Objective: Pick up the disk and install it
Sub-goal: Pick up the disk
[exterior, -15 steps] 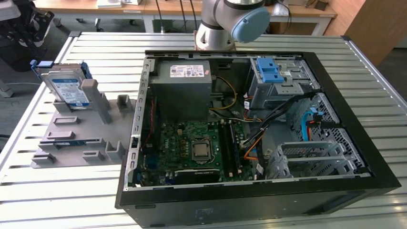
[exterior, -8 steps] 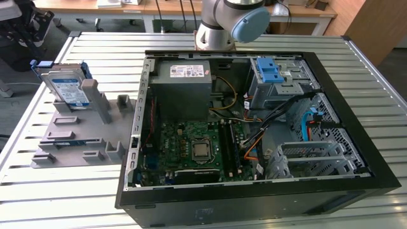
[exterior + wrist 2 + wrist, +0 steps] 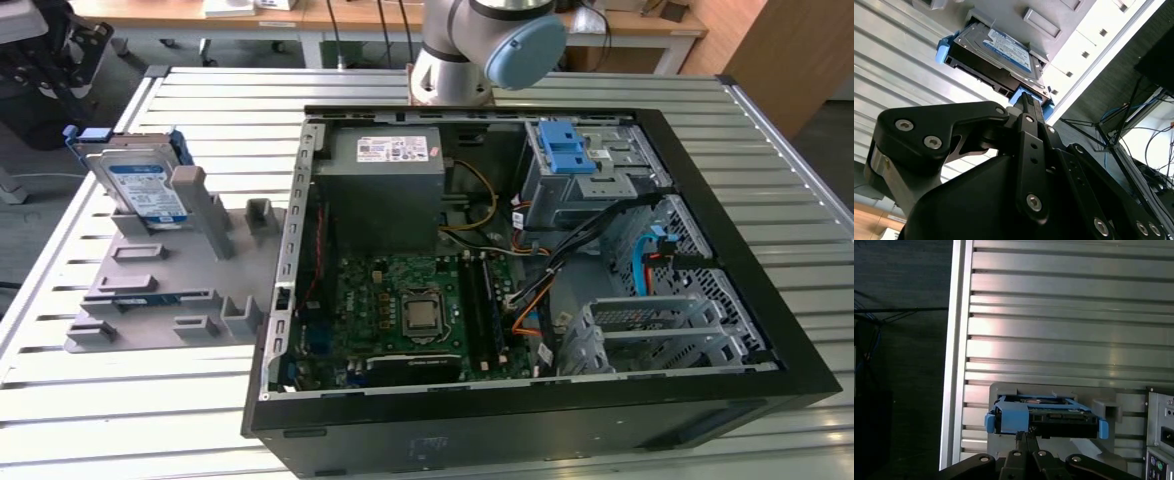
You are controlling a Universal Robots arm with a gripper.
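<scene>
The disk (image 3: 140,185), a silver hard drive with a blue-and-white label and blue side rails, stands tilted on edge in the grey holder (image 3: 160,290) at the exterior view's left. Both wrist views look at the disk (image 3: 999,50) (image 3: 1046,417) in that holder. My gripper (image 3: 1029,102) (image 3: 1025,435) is shut, its black fingers pressed together with nothing between them. Their tips point at the disk's near blue rail. The fingers show just above the disk in the exterior view, and the gripper is apart from it.
An open black computer case (image 3: 747,260) lies on the slatted metal table (image 3: 120,400), to the right of the holder in the exterior view. Inside are a grey power-supply box (image 3: 387,180), a motherboard (image 3: 414,310), cables and a drive cage with a blue latch (image 3: 571,155). The arm's base (image 3: 461,60) stands behind the case.
</scene>
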